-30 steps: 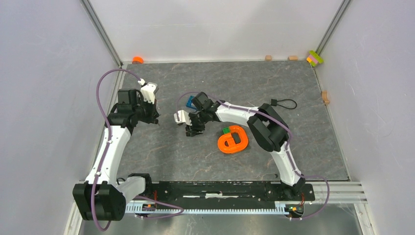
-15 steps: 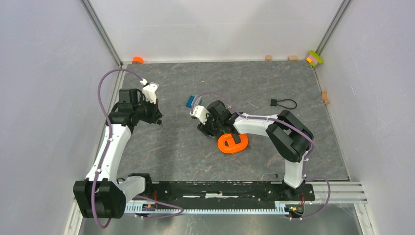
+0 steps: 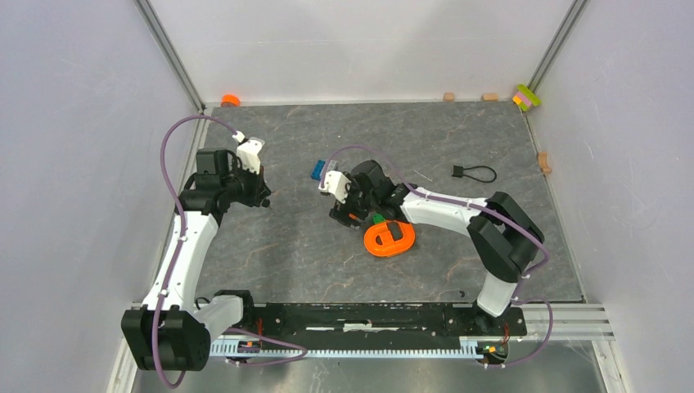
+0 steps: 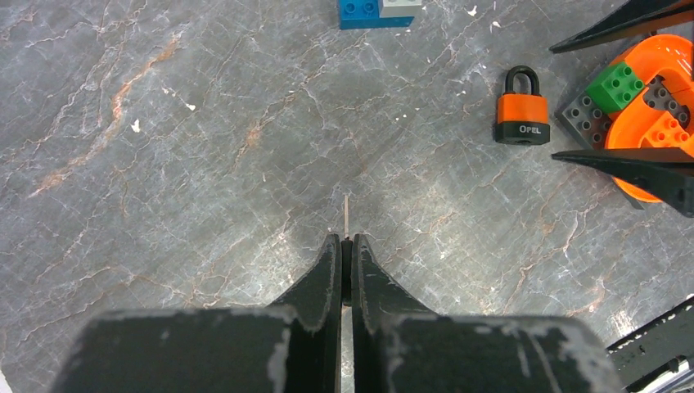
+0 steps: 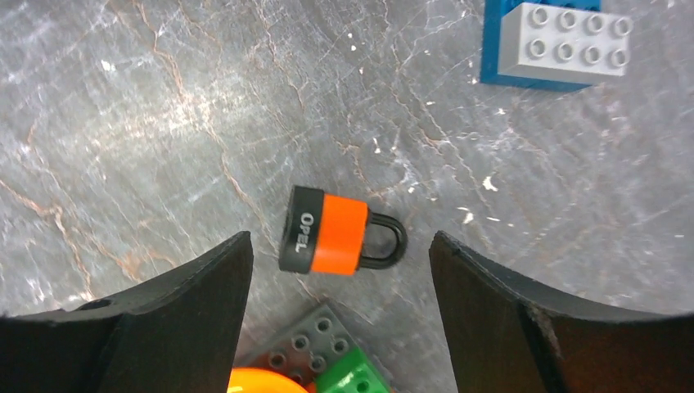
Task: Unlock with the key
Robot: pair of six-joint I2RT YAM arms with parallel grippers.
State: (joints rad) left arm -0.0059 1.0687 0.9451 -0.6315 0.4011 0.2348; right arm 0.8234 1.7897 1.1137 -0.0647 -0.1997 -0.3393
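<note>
Top view: the left arm is bent at the elbow and comes in from the left side. Its left end effector (image 3: 265, 199) is well above the grey marbled tabletop (image 3: 458, 139), and it's way too small here to see what's in it. The right arm curls round from the right. The right end effector (image 3: 344, 214) sits just beside the orange ring-shaped plastic piece (image 3: 389, 238) and hides whatever's under it.

Left wrist view: the fingers are pressed tight together with a thin silvery blade poking out the front. Pretty sure that's the tiny key (image 4: 346, 214), with its head buried between the pads. It's well apart from the small orange padlock with a black shackle (image 4: 522, 109), which lies flat. The ring piece is cut off at the right edge.

Right wrist view: the jaws are wide apart and straddle the padlock without touching it. The shackle points right. A grey studded brick on a blue plate (image 5: 565, 45) is clipped by the top edge.
</note>
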